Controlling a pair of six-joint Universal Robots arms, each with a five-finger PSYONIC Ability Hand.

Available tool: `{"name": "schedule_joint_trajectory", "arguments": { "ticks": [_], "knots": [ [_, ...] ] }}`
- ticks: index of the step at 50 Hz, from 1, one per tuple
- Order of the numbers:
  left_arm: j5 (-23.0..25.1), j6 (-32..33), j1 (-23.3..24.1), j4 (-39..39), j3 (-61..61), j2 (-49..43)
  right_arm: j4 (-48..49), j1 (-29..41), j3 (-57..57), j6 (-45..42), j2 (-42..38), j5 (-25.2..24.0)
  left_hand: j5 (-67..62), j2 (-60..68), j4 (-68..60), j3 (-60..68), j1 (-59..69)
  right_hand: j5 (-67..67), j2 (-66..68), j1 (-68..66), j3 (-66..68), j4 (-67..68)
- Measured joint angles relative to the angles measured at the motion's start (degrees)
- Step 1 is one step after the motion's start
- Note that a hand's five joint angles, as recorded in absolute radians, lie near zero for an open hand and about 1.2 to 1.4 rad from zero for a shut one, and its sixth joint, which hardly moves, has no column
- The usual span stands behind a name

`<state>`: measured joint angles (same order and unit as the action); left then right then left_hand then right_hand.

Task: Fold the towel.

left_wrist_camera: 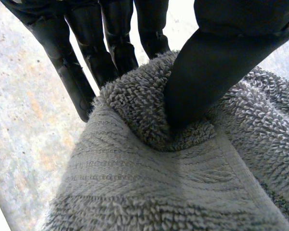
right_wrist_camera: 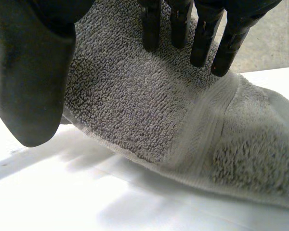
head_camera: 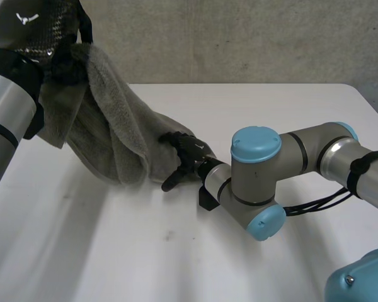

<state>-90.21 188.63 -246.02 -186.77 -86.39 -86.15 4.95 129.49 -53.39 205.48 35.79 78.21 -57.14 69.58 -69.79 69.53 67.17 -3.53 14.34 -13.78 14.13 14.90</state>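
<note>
The white table point(head_camera: 271, 107) carries the grey towel point(head_camera: 113, 138), which hangs in bunched folds from the far left and slopes down to the right, so that its lower end reaches the table's middle. The left hand point(head_camera: 62, 60) is raised over the far left side and holds the upper end of the towel, its thumb point(left_wrist_camera: 207, 77) pressing the cloth against the straight fingers point(left_wrist_camera: 111, 43) behind it. The right hand point(head_camera: 188, 154) is at the lower end with its straight fingers point(right_wrist_camera: 202, 43) touching the towel's surface, while its thumb point(right_wrist_camera: 29, 86) stands apart, spread wide from them.
</note>
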Motion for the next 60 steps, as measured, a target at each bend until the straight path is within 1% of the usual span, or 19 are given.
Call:
{"name": "schedule_joint_trajectory", "arguments": {
  "ticks": [5, 12, 18, 22, 27, 37, 38, 40, 41, 42, 44, 45, 47, 48, 49, 55, 57, 60],
  "knots": [
    [-0.4, -1.5, 0.9, 0.7, 1.8, 1.0, -0.2, 0.7, -0.8, 0.2, 1.4, -1.6, 0.0, 0.0, 0.0, 0.0, 0.0, 0.0, 0.0, 0.3, 0.0, 0.0],
    [-0.7, -2.9, 3.0, 2.1, 4.1, 1.7, 0.0, 3.6, -0.7, 0.6, 2.1, -4.8, 0.0, 0.0, 0.0, 0.0, 0.0, 0.0, 0.0, 0.4, 0.0, 0.0],
    [-1.0, -3.3, 5.2, 2.8, 4.6, 1.8, 0.3, 5.6, 0.8, 0.8, 1.6, -5.3, 0.0, 0.0, 0.0, 0.0, 0.0, 0.0, 0.0, 0.4, 0.0, 0.0],
    [-2.5, -3.3, 6.4, 2.9, 4.7, 2.3, 0.3, 6.6, 2.4, 0.9, 0.8, -5.0, 0.0, 0.0, 0.0, 0.0, 0.0, 0.0, 0.0, 0.5, 0.0, 0.0],
    [-3.8, -3.2, 6.8, 2.7, 4.9, 2.8, 0.1, 7.6, 3.3, 1.9, 0.3, -5.2, 0.0, 0.0, 0.0, 0.1, 0.0, 0.0, 0.0, 0.6, 0.0, 0.0],
    [-4.2, -3.2, 6.3, 2.6, 4.9, 2.5, -0.1, 10.9, 3.6, 5.5, -0.8, -7.0, 0.0, 0.1, 0.0, 0.1, 0.0, 0.0, 0.0, 1.3, 0.0, 0.0],
    [-4.2, -3.2, 6.3, 2.6, 4.9, 2.4, 0.0, 11.2, 3.8, 6.0, -1.0, -7.3, 0.0, 0.1, 0.0, 0.1, 0.0, -0.9, 0.6, 0.1, 0.7, 0.5],
    [-4.2, -3.2, 6.2, 2.6, 4.9, 2.3, 0.0, 11.6, 4.1, 6.8, -1.2, -7.8, 0.0, 0.1, 0.0, 0.1, 0.0, -7.2, 6.0, -7.0, 6.1, 5.5],
    [-4.2, -3.2, 6.2, 2.6, 4.8, 2.2, 0.0, 11.8, 4.4, 7.6, -1.4, -8.1, 0.0, 0.1, 0.0, 0.1, 0.0, -14.6, 14.0, -14.8, 13.2, 12.5],
    [-4.2, -3.2, 6.2, 2.6, 4.8, 2.2, 0.0, 11.9, 4.6, 8.0, -1.5, -8.3, 0.0, 0.1, 0.0, 0.1, 0.0, -19.2, 17.8, -18.5, 17.8, 17.0],
    [-4.2, -3.3, 6.2, 2.6, 4.7, 2.1, 0.1, 12.1, 5.2, 9.4, -1.8, -8.8, 0.0, 0.1, 0.0, 0.1, 0.0, -35.4, 35.9, -35.7, 35.4, 34.6],
    [-4.2, -3.3, 6.2, 2.6, 4.7, 2.1, 0.1, 12.2, 5.3, 9.7, -1.8, -8.9, 0.0, 0.1, 0.0, 0.1, 0.0, -40.7, 40.1, -39.8, 39.5, 38.7],
    [-4.2, -3.3, 6.1, 2.6, 4.6, 2.0, 0.1, 12.2, 5.9, 11.0, -2.0, -9.1, 0.0, 0.1, 0.0, 0.1, 0.0, -58.4, 57.7, -58.0, 57.1, 56.4],
    [-4.2, -3.3, 6.1, 2.6, 4.6, 2.0, 0.1, 12.2, 6.0, 11.2, -2.0, -9.1, 0.0, 0.1, 0.0, 0.1, 0.0, -60.9, 60.4, -60.9, 60.0, 58.8],
    [-4.2, -3.3, 6.0, 2.6, 4.6, 2.0, 0.0, 12.1, 6.2, 11.9, -2.0, -9.2, 0.0, 0.1, 0.0, 0.1, 0.0, -63.3, 61.5, -63.1, 62.1, 61.3],
    [-4.2, -3.2, 5.7, 2.6, 4.4, 2.1, -0.9, 10.9, 5.7, 13.3, -0.5, -9.4, 0.0, 0.1, 0.0, 0.1, 0.0, -63.6, 61.5, -63.2, 62.4, 61.7],
    [-4.2, -3.2, 5.6, 2.6, 4.2, 2.1, -1.6, 9.6, 4.8, 13.0, 0.8, -9.4, 0.0, 0.1, 0.0, 0.1, 0.0, -63.6, 61.5, -63.2, 62.4, 61.7],
    [-4.1, -3.2, 5.4, 2.7, 4.0, 2.3, -3.2, 5.7, 2.2, 10.3, 4.0, -9.1, 0.0, 0.1, 0.0, 0.1, 0.0, -63.6, 61.5, -63.2, 62.4, 61.7]
  ]
}}
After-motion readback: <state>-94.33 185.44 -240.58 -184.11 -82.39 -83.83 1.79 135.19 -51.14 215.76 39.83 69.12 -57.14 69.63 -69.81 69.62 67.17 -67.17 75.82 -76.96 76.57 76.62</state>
